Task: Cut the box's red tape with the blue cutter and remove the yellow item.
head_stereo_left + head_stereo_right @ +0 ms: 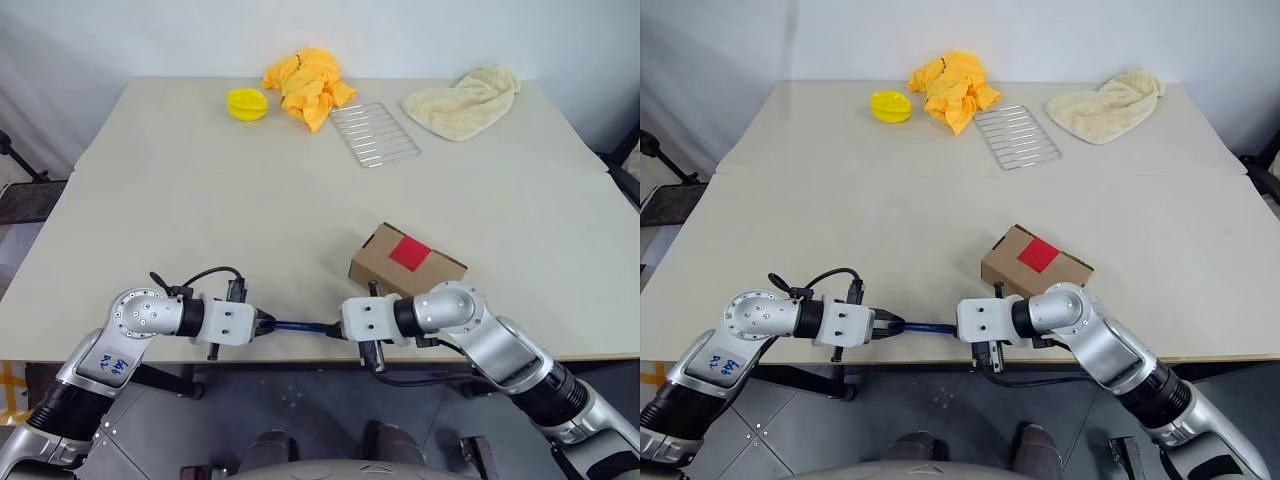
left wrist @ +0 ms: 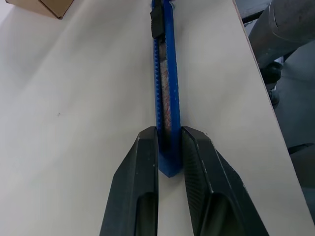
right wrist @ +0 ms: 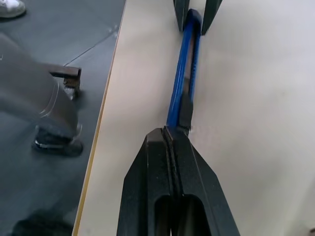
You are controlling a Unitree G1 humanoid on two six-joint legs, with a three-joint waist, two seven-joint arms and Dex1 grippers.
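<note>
The box (image 1: 405, 262) lies on the table near the front edge, flaps down, with the red tape (image 1: 409, 252) square on its top. To its left, the blue cutter (image 1: 300, 326) hangs level just over the table's front edge, held only at its left end. My left gripper (image 1: 268, 323) is shut on its butt end, fingers (image 2: 145, 172) either side of the blue body (image 2: 165, 88). My right gripper (image 3: 168, 132) is shut on nothing, its tips at the black slider. The right arm sits directly in front of the box. The yellow item is hidden.
At the table's far side lie a round yellow disc (image 1: 247, 103), a crumpled orange cloth (image 1: 307, 85), a wire rack (image 1: 374, 133) and a cream towel (image 1: 463, 100). The table's front edge (image 3: 106, 113) runs right beside the cutter, with floor below.
</note>
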